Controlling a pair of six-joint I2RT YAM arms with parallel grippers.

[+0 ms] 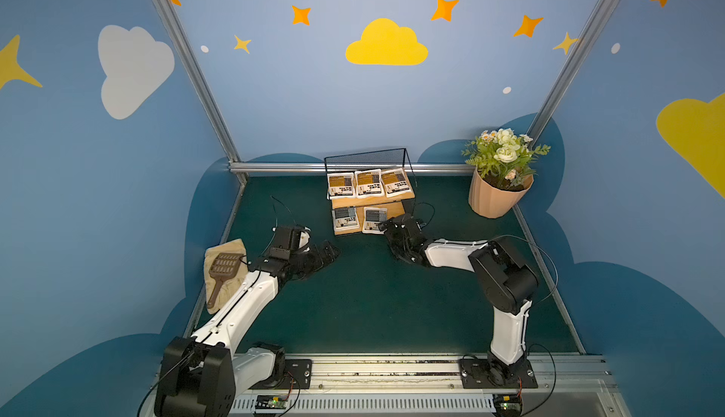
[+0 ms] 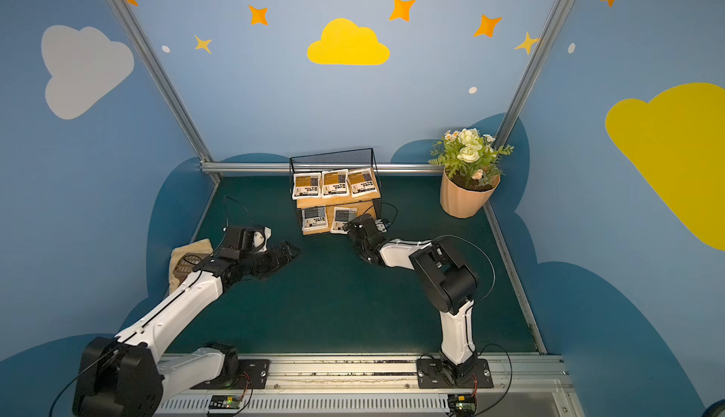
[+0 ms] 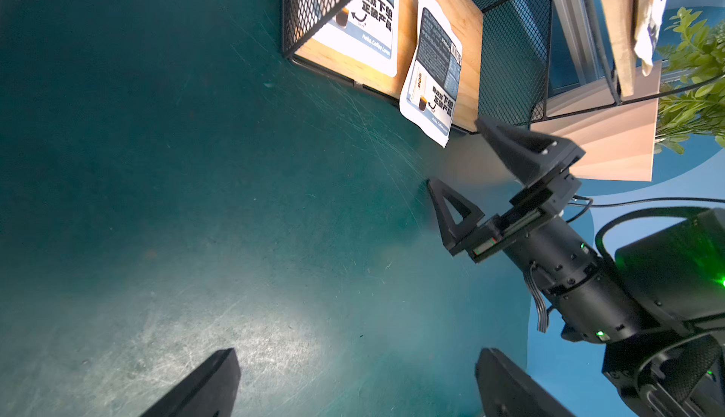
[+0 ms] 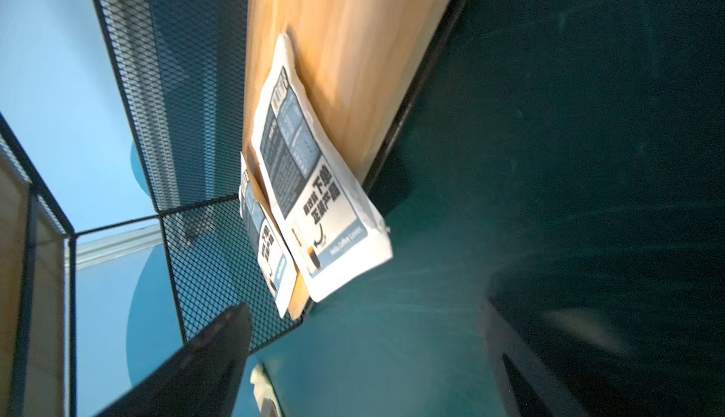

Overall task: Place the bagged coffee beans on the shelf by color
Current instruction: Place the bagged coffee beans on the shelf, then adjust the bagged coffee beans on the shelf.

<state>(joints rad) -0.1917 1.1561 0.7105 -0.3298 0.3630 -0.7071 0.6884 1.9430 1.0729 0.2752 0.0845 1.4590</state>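
The shelf [image 1: 370,201] [image 2: 333,202] stands at the back of the green mat. Three orange-labelled bagged coffee beans [image 1: 368,183] [image 2: 334,183] lie in a row on its upper board. Two grey-blue ones [image 1: 346,219] [image 1: 374,219] lie on the lower board. The one on the right [image 4: 314,183] [image 3: 431,70] overhangs the board's front edge. My right gripper [image 1: 386,227] [image 4: 365,356] is open just in front of that bag, holding nothing. My left gripper [image 1: 329,252] [image 3: 357,387] is open over bare mat, left of the shelf and apart from it.
A peach ribbed flower pot [image 1: 496,199] with white flowers stands in the back right corner. A tan cloth [image 1: 231,248] with a brown grid-patterned tool [image 1: 221,268] lies at the mat's left edge beside my left arm. Aluminium rails border the mat.
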